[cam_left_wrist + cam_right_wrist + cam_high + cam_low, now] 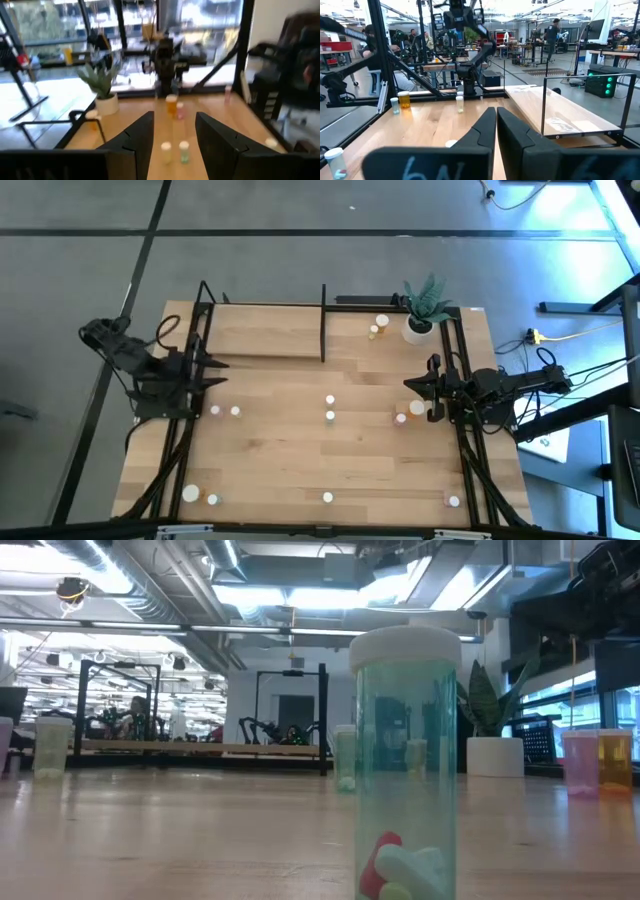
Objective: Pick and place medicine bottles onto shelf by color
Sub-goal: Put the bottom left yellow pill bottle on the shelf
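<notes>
The right end effector, fingers pressed together and empty, hangs at the bench's right edge; the nearest medicine bottles, a pink one and a white-capped one, stand upright just beside it. The left end effector, fingers spread and empty, waits at the left edge, with the shelf beyond it along the far side.

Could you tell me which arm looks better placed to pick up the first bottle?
Probably the left: the left gripper is open beside two bottles, while the right gripper is shut.
</notes>
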Robot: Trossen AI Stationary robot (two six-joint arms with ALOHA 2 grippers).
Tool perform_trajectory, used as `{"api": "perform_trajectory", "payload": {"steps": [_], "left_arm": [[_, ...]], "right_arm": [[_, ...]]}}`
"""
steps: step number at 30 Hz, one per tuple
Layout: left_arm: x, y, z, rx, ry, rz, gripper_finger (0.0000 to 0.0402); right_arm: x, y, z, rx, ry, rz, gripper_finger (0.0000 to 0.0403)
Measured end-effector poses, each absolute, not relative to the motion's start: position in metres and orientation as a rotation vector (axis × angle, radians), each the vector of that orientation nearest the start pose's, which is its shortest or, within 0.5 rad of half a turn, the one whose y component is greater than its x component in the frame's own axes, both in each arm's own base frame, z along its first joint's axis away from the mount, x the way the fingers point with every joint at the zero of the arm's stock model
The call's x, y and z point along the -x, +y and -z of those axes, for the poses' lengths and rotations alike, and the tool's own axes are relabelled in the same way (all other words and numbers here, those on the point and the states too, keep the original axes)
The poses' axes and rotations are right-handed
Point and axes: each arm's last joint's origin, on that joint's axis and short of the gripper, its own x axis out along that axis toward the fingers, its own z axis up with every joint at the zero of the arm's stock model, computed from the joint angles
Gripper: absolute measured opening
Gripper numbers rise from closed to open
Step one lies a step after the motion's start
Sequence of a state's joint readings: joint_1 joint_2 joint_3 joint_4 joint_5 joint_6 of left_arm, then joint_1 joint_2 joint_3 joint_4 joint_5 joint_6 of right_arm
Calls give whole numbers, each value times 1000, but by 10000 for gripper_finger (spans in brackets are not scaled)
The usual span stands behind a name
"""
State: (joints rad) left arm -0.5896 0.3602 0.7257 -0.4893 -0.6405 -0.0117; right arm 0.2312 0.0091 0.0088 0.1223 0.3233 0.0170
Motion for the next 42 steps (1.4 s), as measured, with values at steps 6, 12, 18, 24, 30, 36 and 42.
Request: {"api": "perform_trajectory", "payload": {"steps": [6,12,18,24,30,36,42], "left_arm": [[-87,-36,-362,-42,351,-121,137],[-104,-43,-374,87,634,-191,137],[-117,-45,-373,214,815,-223,137],[-121,-41,-372,233,831,-256,137],[-123,-36,-372,171,838,-258,137],[-124,-33,-372,176,836,-282,137],[-124,-33,-372,234,821,-300,137]], "right_arm": [[-95,13,-177,-23,-117,92,19],[-93,12,-189,-20,-111,91,19],[-86,11,-230,27,-22,93,19],[-97,12,-280,4,137,142,19],[-124,16,-324,-39,362,184,19],[-147,14,-346,-137,568,288,19],[-165,13,-358,-112,586,303,19]]}}
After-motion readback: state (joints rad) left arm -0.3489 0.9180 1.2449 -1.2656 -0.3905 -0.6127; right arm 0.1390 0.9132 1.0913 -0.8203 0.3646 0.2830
